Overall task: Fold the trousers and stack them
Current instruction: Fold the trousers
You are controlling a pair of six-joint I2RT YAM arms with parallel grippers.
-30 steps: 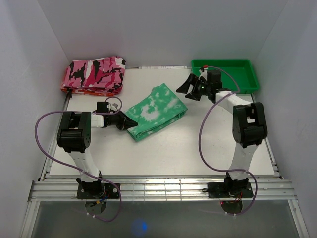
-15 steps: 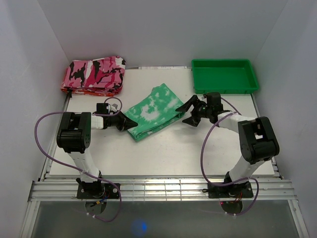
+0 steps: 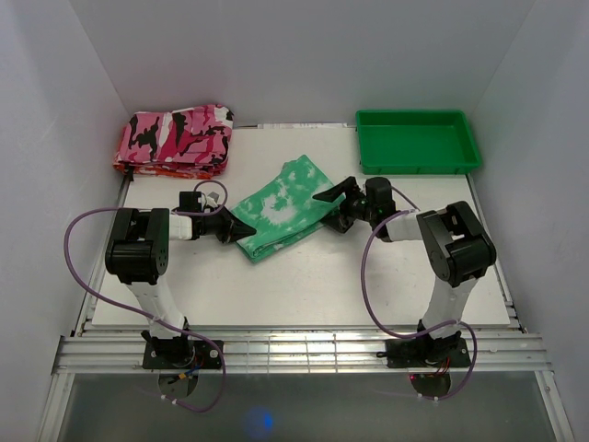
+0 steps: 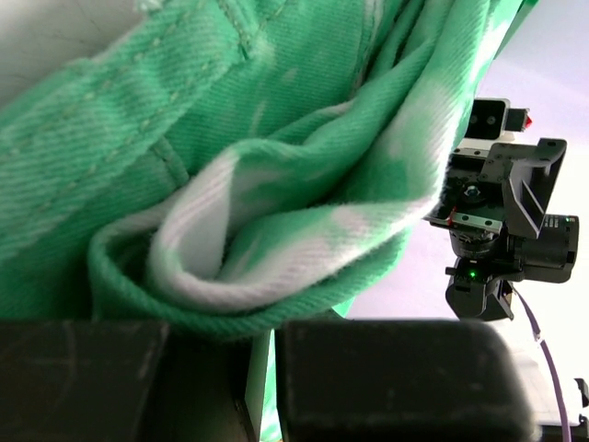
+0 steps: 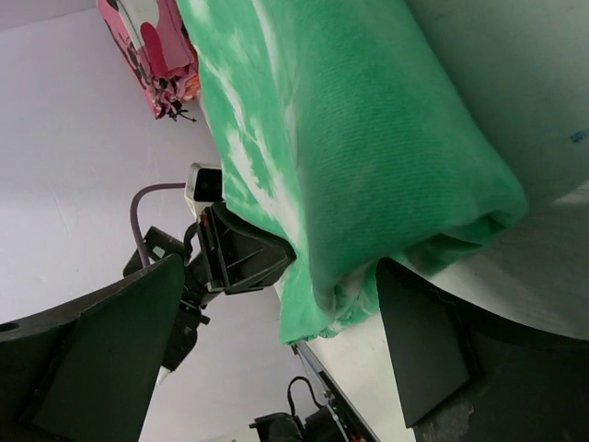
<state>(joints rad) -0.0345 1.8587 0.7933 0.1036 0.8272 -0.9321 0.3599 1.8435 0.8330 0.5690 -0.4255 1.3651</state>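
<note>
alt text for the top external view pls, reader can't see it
Folded green tie-dye trousers lie diagonally on a white table, the left end effector closed on their near-left corner and the right end effector open around their right edge. A pink camouflage cloth sits at the far left, a green tray at the far right.

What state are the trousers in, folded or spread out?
Folded. The trousers lie as one compact bundle, no separate legs showing; the left wrist view shows doubled layers at their edge.
</note>
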